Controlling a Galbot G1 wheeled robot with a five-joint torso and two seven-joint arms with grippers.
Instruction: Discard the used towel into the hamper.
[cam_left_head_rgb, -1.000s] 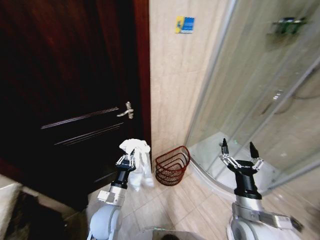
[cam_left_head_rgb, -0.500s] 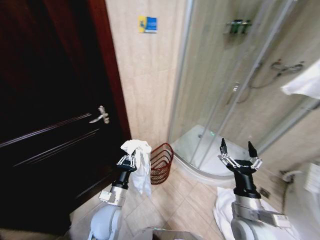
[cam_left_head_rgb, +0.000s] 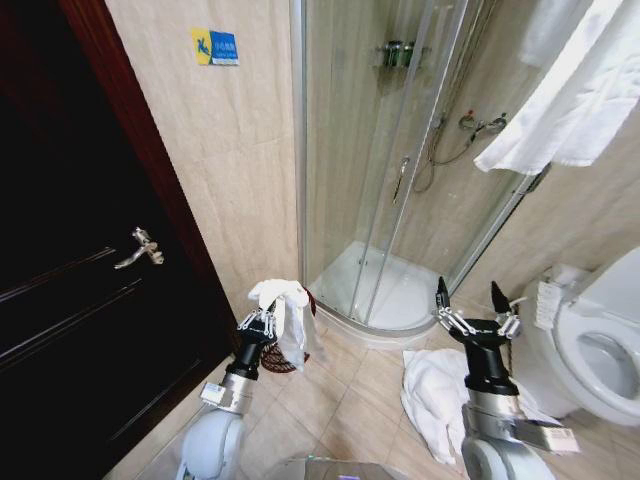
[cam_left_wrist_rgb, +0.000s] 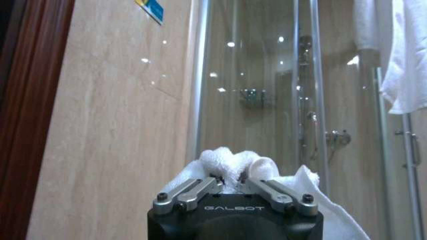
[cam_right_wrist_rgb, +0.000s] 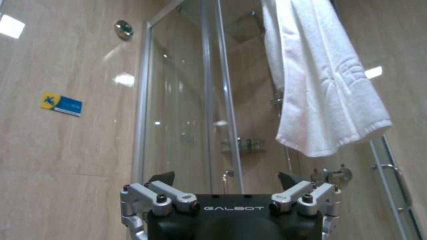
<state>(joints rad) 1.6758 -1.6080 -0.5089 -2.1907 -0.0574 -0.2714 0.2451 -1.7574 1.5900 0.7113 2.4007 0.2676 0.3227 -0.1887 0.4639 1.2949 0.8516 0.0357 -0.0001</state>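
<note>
L arm is held out in front of the robot, left gripper (cam_left_head_rgb: 262, 322) pointing forward w/ fingers clamped on the used towel (cam_left_head_rgb: 285, 318). In the left wrist view the same gripper (cam_left_wrist_rgb: 230, 179) pinches a bunched white knob of towel (cam_left_wrist_rgb: 230, 162), rest of the cloth spilling off to one side. Towel is soft white terry, crumpled at the top, hanging in a loose fold below the grip.

R arm is also held out, right gripper (cam_left_head_rgb: 472, 308) held higher than the left, fingers spread wide, holding nothing; right wrist view shows its gripper (cam_right_wrist_rgb: 230, 187) w/ jaws splayed apart.

The hamper (cam_left_head_rgb: 283, 358) sits on the floor just behind and below the held towel, at the wall by the door frame. It's mostly hidden; only a bit of dark red-brown wire weave shows.

Room: bathroom w/ beige glossy tile walls and floor (cam_left_head_rgb: 340, 410), dark wood door (cam_left_head_rgb: 70, 300) w/ metal lever handle (cam_left_head_rgb: 140, 247) on the left. Curved glass shower enclosure (cam_left_head_rgb: 400, 170) ahead, small blue-yellow sign (cam_left_head_rgb: 215, 46) on the wall. White towel on a rail (cam_left_head_rgb: 570, 90) upper right, another white towel on the floor (cam_left_head_rgb: 432, 390) beside the white toilet (cam_left_head_rgb: 600, 350).
</note>
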